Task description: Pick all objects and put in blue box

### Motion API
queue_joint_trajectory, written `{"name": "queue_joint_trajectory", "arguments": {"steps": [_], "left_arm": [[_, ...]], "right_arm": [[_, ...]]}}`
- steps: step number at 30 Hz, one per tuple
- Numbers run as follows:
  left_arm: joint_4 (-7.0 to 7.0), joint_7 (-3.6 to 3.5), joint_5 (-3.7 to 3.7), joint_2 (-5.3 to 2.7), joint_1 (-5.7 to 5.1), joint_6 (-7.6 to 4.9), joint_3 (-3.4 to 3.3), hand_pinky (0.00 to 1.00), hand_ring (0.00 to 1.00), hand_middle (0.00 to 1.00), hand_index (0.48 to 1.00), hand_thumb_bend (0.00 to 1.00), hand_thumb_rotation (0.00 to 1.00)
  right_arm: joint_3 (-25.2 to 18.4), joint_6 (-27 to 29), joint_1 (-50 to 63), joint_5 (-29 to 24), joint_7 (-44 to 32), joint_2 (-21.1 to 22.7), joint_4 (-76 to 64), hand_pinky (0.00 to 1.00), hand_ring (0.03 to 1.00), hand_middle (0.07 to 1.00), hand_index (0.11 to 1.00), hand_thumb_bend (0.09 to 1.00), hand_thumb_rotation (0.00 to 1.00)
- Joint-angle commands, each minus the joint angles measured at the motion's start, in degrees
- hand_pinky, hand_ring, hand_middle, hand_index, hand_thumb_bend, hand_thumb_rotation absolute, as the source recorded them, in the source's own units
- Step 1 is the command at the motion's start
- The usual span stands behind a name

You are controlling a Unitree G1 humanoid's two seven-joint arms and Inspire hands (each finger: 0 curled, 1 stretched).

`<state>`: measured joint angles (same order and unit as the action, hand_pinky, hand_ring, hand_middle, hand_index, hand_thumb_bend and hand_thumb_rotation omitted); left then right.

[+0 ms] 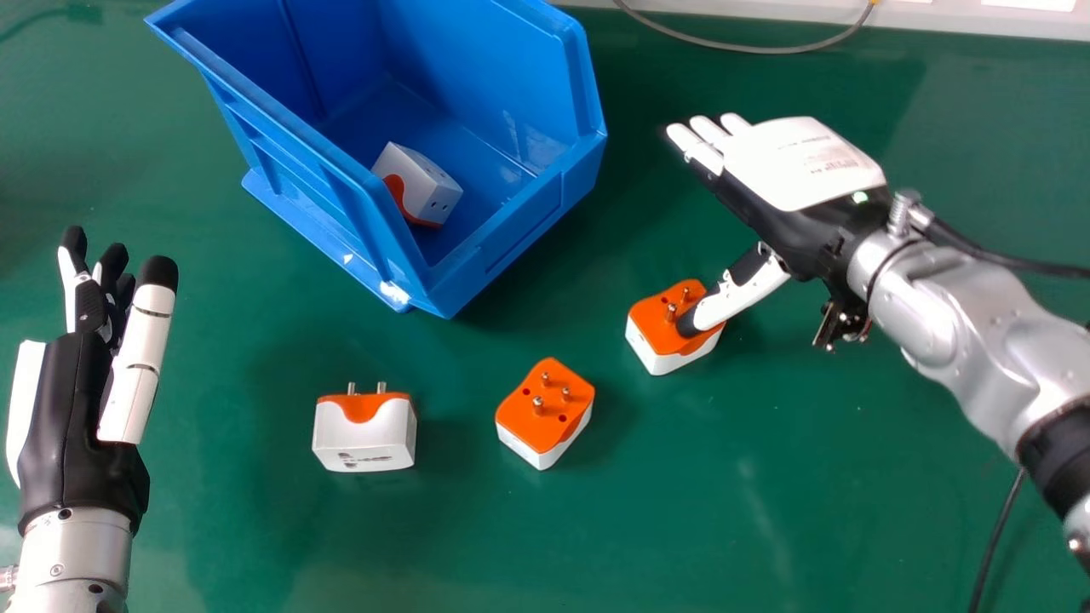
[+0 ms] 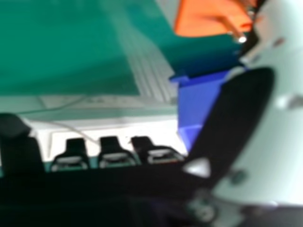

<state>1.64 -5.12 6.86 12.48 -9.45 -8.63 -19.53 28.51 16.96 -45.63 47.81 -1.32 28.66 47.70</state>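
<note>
Plug adapter (image 1: pixel 651 315), boxy and made of orange and white plastic, is set right of the middle on the green surface (image 1: pixel 766 528), its orange face and metal pins turned up. Over part of that face the thumb (image 1: pixel 724 298) of the right hand (image 1: pixel 796 170) is laid; whether contact is made cannot be told. The right hand is held wide, its fingers straight and directed toward the far left, and nothing is gripped by it.

A second orange and white plastic adapter (image 1: pixel 545 409) is placed nearer and to the left, pins up. Farther left, a third adapter (image 1: pixel 366 434), white with an orange end, is laid on its side with its pins toward the far side.

Beyond them, a large blue plastic box (image 1: pixel 528 230) with an open top is set at a slant at the far left of centre. Inside it, a white and orange adapter (image 1: pixel 417 183) is rested on the bottom. By the left edge, the left hand (image 1: pixel 72 426) is held loosely open and empty. A grey cable (image 1: pixel 749 49) is laid along the far edge.
</note>
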Motion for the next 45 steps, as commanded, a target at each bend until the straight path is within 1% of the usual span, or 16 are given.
{"name": "queue_joint_trajectory", "arguments": {"steps": [1, 3, 6, 8, 11, 17, 19, 22, 24, 25, 30, 33, 37, 41, 45], "left_arm": [[-0.59, 0.11, 0.33, 0.55, -0.03, -0.94, -0.73, 1.00, 1.00, 1.00, 1.000, 0.53, 0.81], [-1.19, 0.12, 0.39, 0.67, -0.29, -0.37, -0.82, 1.00, 1.00, 1.00, 1.000, 0.53, 0.81], [-2.23, 0.36, 0.35, 0.72, -0.44, 0.99, -0.80, 1.00, 1.00, 1.00, 1.000, 0.52, 0.81], [-2.36, 0.29, 0.38, 0.68, -0.60, 1.22, -0.80, 1.00, 1.00, 1.00, 1.000, 0.52, 0.81], [-2.33, 0.01, 0.47, 0.61, -1.02, 0.50, -0.92, 1.00, 1.00, 1.00, 1.000, 0.53, 0.80], [-1.59, -0.41, 0.43, 0.65, -0.95, -0.87, -0.83, 1.00, 1.00, 1.00, 1.000, 0.51, 0.79], [-1.36, -0.61, 0.56, 0.71, -1.06, -1.28, -0.93, 1.00, 1.00, 1.00, 1.000, 0.51, 0.79], [-1.19, -0.78, 0.69, 0.67, -1.07, -1.49, -1.12, 1.00, 1.00, 1.00, 1.000, 0.51, 0.79], [-1.05, -0.97, 0.79, 0.64, -1.08, -1.67, -1.20, 1.00, 1.00, 1.00, 1.000, 0.51, 0.79], [-0.93, -1.02, 0.70, 0.67, -1.07, -1.77, -1.24, 1.00, 1.00, 1.00, 1.000, 0.52, 0.79], [-1.64, -1.13, 0.81, 0.73, -1.21, -0.58, -1.39, 1.00, 1.00, 1.00, 1.000, 0.52, 0.79], [-2.10, -1.05, 0.88, 0.68, -1.39, -0.08, -1.48, 1.00, 1.00, 1.00, 1.000, 0.53, 0.79], [-2.18, -1.18, 1.02, 0.60, -1.58, -0.18, -1.52, 1.00, 1.00, 1.00, 1.000, 0.54, 0.78], [-2.24, -1.19, 1.00, 0.75, -1.58, -0.17, -1.43, 1.00, 1.00, 1.00, 1.000, 0.55, 0.79], [-2.23, -1.53, 1.28, 0.78, -1.70, -0.43, -1.52, 1.00, 1.00, 1.00, 1.000, 0.56, 0.79]], "right_arm": [[1.7, 0.5, -2.0, 1.2, -1.6, 0.2, 2.2, 0.92, 0.992, 1.000, 0.989, 0.746, 0.37], [2.9, 0.5, -3.5, 1.4, -2.6, -0.3, 3.6, 0.92, 0.991, 1.000, 0.987, 0.746, 0.34], [4.5, 0.4, -5.2, 1.9, -3.3, -1.0, 5.4, 0.92, 0.986, 0.996, 0.981, 0.740, 0.28], [5.5, 0.5, -5.9, 2.1, -3.1, -1.4, 6.4, 0.92, 0.985, 0.995, 0.977, 0.739, 0.28], [6.6, 0.6, -6.4, 2.3, -2.4, -1.6, 6.9, 0.91, 0.977, 0.985, 0.961, 0.740, 0.26], [7.1, 1.4, -6.1, 1.2, -0.9, -1.7, 7.2, 0.89, 0.964, 0.971, 0.945, 0.746, 0.26], [7.0, 2.0, -6.1, 0.8, -0.9, -1.5, 7.2, 0.89, 0.961, 0.969, 0.942, 0.748, 0.26], [6.6, 2.7, -5.9, 0.3, -1.3, -1.1, 6.6, 0.88, 0.960, 0.967, 0.940, 0.750, 0.26], [5.9, 2.8, -5.4, -0.6, -3.0, -0.4, 4.6, 0.88, 0.959, 0.967, 0.940, 0.751, 0.26], [5.6, 2.7, -5.2, -1.1, -3.9, -0.2, 3.5, 0.88, 0.959, 0.968, 0.939, 0.751, 0.26], [4.4, 0.6, -4.5, -2.1, -9.4, 1.1, -2.3, 0.88, 0.956, 0.969, 0.936, 0.763, 0.28], [3.4, -0.2, -3.6, -3.2, -12.2, 2.0, -6.1, 0.88, 0.953, 0.968, 0.935, 0.767, 0.28], [2.0, -1.8, -2.3, -3.8, -15.2, 2.9, -10.5, 0.88, 0.949, 0.965, 0.930, 0.770, 0.29], [0.6, -2.5, -1.2, -4.0, -16.7, 3.3, -13.3, 0.88, 0.947, 0.963, 0.927, 0.771, 0.29], [-0.2, -2.7, -0.5, -4.1, -17.2, 3.5, -15.0, 0.88, 0.941, 0.955, 0.919, 0.773, 0.29]]}}
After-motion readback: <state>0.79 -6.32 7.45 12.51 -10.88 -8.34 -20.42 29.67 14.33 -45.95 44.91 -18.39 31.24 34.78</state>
